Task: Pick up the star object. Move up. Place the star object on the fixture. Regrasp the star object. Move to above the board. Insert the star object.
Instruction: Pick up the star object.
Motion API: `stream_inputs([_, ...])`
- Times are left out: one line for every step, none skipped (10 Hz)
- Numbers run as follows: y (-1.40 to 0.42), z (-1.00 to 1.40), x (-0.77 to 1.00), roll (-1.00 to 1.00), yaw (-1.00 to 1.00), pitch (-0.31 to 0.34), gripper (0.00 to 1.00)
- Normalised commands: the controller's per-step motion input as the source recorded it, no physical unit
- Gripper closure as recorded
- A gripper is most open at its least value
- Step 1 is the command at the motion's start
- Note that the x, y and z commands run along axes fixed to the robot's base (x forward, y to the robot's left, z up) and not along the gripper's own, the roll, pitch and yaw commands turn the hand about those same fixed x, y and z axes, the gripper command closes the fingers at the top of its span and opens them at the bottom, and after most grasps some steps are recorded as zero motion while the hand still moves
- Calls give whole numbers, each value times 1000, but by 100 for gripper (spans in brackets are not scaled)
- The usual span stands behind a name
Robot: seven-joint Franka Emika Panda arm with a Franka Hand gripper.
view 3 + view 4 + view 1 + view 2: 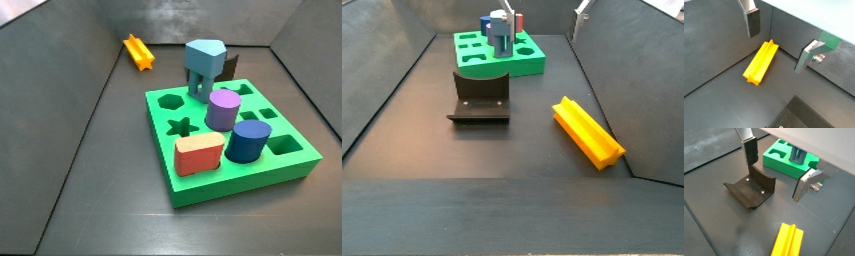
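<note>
The gripper (776, 45) hangs released, the star (759, 63) lying on the floor between and below its fingers (753, 23)

The star object (760, 62) looks like smooth, slightly glossy yellow plastic. The gripper (779, 41), open above it, has brushed silver metal fingers (808, 56). The floor (502, 150) is matt dark sheet.
</note>
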Motion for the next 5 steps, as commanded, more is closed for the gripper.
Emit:
stream_inputs([86,-229,-223,0,-97,-33,0])
stream_inputs([54,-929,-186,0,349,-131,0])
stream_inputs([171,-974,-306,0,517,-134,0])
stream_inputs([177,-1000,-246,0,591,-91,0])
stream_inputs([134,-1000,-257,7,549,-81,0])
